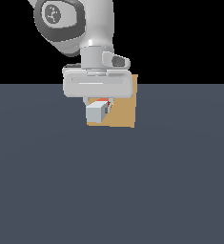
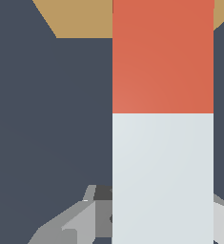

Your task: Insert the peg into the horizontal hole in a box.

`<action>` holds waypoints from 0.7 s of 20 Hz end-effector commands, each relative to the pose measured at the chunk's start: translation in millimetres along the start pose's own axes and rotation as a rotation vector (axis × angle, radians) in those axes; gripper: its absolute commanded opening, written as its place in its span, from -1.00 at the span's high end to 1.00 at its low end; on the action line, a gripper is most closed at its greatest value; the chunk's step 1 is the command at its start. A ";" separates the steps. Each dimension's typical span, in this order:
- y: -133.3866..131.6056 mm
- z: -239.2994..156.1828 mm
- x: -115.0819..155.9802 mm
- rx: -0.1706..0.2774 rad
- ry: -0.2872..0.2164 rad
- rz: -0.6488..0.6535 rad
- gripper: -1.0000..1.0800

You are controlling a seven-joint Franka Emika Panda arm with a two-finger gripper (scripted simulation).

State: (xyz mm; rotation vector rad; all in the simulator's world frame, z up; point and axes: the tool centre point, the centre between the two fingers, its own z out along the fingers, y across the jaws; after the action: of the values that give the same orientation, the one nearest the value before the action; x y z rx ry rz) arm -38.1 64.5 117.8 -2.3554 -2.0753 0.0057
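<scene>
My gripper (image 1: pixel 100 106) is shut on the peg (image 1: pixel 95 112) and holds it level above the floor. The peg's pale grey-white end faces the exterior camera and its orange-red half points at the tan box (image 1: pixel 125 114) just behind it. In the wrist view the peg (image 2: pixel 162 119) fills the middle, with its white half between my fingers (image 2: pixel 80 221) and its orange half reaching over the box (image 2: pixel 80 19). The hole is hidden behind the peg and my gripper. I cannot tell whether the peg's tip is inside it.
The box stands on a flat dark grey-blue floor (image 1: pixel 111 190). My arm's white wrist (image 1: pixel 96 83) hangs over the box's top edge at the exterior view's left.
</scene>
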 end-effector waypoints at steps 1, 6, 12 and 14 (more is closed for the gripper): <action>0.6 -0.7 0.1 -0.001 0.000 0.000 1.00; 4.6 -4.0 2.3 -0.006 0.003 0.001 1.00; 3.3 -2.3 5.5 -0.003 0.002 0.001 1.00; 3.2 -2.3 11.7 -0.003 0.002 0.001 1.00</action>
State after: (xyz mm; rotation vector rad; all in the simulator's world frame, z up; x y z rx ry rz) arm -34.8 70.8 118.2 -2.3573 -2.0720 0.0059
